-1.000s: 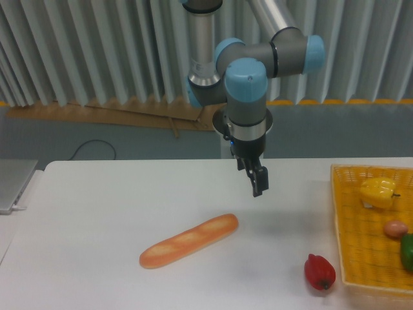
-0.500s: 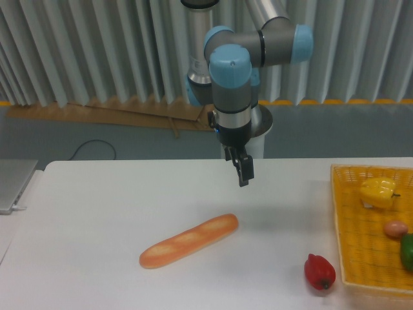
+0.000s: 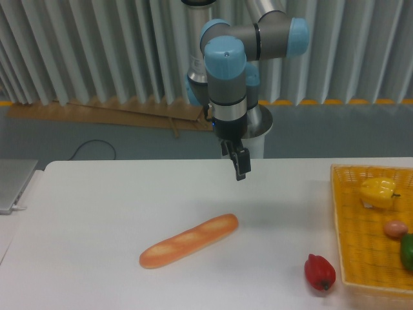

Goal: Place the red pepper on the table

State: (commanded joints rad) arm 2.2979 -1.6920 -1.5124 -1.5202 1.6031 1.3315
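The red pepper [image 3: 320, 272] lies on the white table [image 3: 97, 219] near the front right, just left of the yellow basket, with nothing touching it. My gripper [image 3: 240, 169] hangs above the table's back middle, far up and to the left of the pepper. Seen edge-on, its fingers look pressed together with nothing between them.
A baguette [image 3: 189, 240] lies diagonally on the table in front of the gripper. The yellow woven basket [image 3: 352, 245] at the right edge holds a yellow pepper [image 3: 379, 191], a small brownish item [image 3: 395, 228] and a green vegetable [image 3: 407, 252]. A grey device [image 3: 13, 184] sits at the left edge.
The arm has swung left and back, lifting the empty gripper farther from the red pepper. The pepper and the baguette have stayed where they were.
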